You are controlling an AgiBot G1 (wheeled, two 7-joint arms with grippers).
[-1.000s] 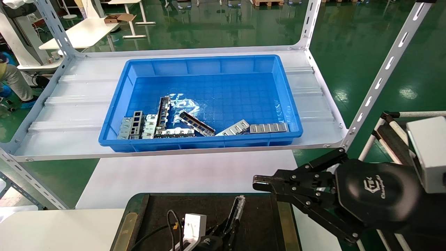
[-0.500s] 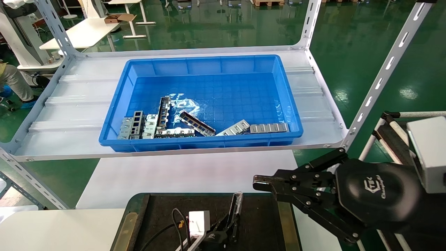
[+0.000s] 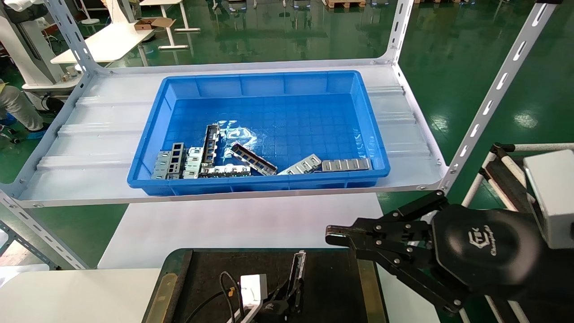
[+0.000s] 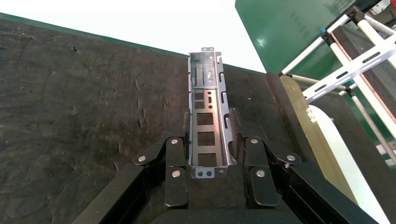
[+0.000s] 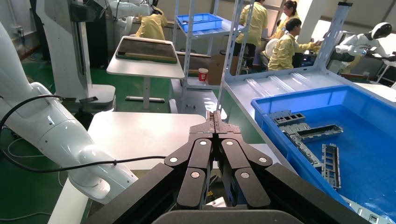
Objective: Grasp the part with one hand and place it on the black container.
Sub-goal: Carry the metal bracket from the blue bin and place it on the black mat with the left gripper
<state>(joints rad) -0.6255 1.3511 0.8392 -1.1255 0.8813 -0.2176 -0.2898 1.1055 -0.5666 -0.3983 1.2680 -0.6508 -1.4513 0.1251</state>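
The part point(image 3: 297, 269), a narrow silver trough with rectangular cutouts, is between the fingers of my left gripper point(image 3: 289, 296) at the near edge of the head view. It hangs tilted just above the black container point(image 3: 206, 278). In the left wrist view the gripper point(image 4: 209, 119) is shut on the part point(image 4: 204, 84), one finger on each side wall, with the container's matte surface point(image 4: 84, 93) underneath. My right gripper point(image 3: 334, 235) is shut and empty, hovering to the right of the container; it also shows in the right wrist view point(image 5: 215, 114).
A blue bin point(image 3: 260, 74) on the white shelf holds several similar metal parts point(image 3: 210, 161). Slotted shelf uprights point(image 3: 489, 103) stand at the right. A white table point(image 3: 242, 220) lies between the shelf and the container. A white tube rack point(image 3: 502, 170) is at far right.
My left gripper has carried the part a little to the left and nearer over the black container. The right arm has not moved.
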